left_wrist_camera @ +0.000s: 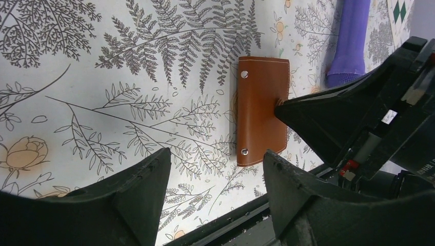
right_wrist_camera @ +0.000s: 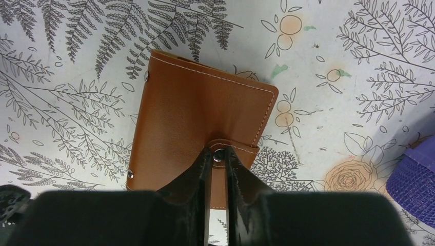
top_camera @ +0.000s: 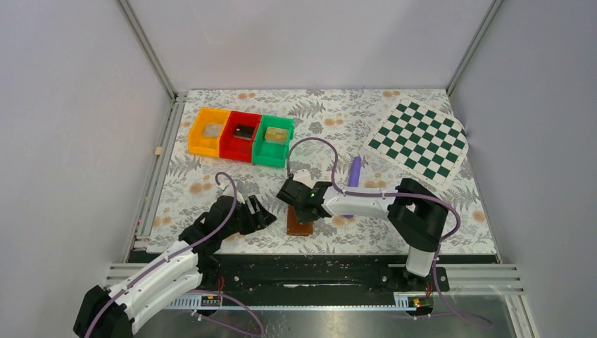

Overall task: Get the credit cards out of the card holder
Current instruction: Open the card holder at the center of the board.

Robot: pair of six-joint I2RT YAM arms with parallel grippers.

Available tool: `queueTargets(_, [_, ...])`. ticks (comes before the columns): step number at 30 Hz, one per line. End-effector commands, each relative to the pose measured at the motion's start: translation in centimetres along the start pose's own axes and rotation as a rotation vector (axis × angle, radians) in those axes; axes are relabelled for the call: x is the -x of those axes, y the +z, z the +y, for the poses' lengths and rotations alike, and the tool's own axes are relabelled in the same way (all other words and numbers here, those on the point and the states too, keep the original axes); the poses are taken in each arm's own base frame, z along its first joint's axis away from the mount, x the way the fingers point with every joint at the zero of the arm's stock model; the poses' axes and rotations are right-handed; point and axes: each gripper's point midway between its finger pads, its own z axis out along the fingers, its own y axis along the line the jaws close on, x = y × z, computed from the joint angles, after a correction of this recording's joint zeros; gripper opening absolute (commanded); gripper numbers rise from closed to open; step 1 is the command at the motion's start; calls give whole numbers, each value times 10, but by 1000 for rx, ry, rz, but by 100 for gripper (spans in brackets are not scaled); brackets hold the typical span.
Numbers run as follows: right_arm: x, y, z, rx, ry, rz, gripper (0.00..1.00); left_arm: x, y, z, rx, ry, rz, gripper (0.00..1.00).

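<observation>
The card holder (top_camera: 300, 224) is a brown bifold wallet lying closed and flat near the table's front edge. It also shows in the left wrist view (left_wrist_camera: 259, 92) and the right wrist view (right_wrist_camera: 190, 113). No cards are visible. My right gripper (top_camera: 302, 210) stands over it, its fingers nearly together on the wallet's snap tab (right_wrist_camera: 219, 152). My left gripper (top_camera: 265, 215) is open and empty, a short way left of the wallet, low over the table (left_wrist_camera: 215, 156).
A purple stick (top_camera: 355, 172) lies just behind the right arm. Orange (top_camera: 209, 132), red (top_camera: 241, 134) and green (top_camera: 274, 139) bins stand at the back left. A green chessboard mat (top_camera: 420, 139) lies at the back right. A black rail (left_wrist_camera: 241, 220) runs along the front edge.
</observation>
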Motion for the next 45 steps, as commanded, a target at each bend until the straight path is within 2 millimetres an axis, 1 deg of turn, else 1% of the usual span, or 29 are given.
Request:
queueTargets(1, [-19,10,-2,19,3,26,13,2,4,-14,-68,12,1,65])
queueTargets(6, [-10,5,13,131,15,-36,0,1,8,-18,-81,19,20,65])
queueTargets(10, [-8,3,24,229,14,-80,0,-1,13,-18,-84,31,31,66])
queueTargets(12, [-5,0,31,284,11,-107,0,-2,16,-16,-78,32,40,66])
queueTargets(14, [-4,-4,34,326,16,-132,0,-6,19,-15,-78,32,57,66])
queueTargets(15, [1,-7,39,359,22,-158,0,-9,20,-12,-65,29,73,66])
queueTargets(17, [4,-10,42,403,35,-169,0,-9,23,-13,-68,30,73,65])
queueTargets(24, [8,-12,43,509,112,-189,0,-13,27,-8,-59,35,84,63])
queueTargets(30, [9,-10,34,516,138,-210,0,-15,29,-2,-37,38,88,61])
queueTargets(33, [12,-13,35,508,126,-206,0,-16,30,-1,-38,34,90,57])
queueTargets(34, [11,-13,34,488,111,-185,5,-17,30,-2,-42,30,92,56])
queueTargets(38, [10,-13,21,361,109,-160,32,-24,27,-12,-101,-15,122,52])
queueTargets(39, [4,-12,16,321,109,-133,39,-26,26,-14,-118,-28,124,51])
queueTargets(41, [2,-15,13,257,112,-121,51,-29,25,-15,-132,-48,127,50])
queueTargets(45, [1,-14,11,156,86,-107,61,-29,21,-19,-160,-63,114,48])
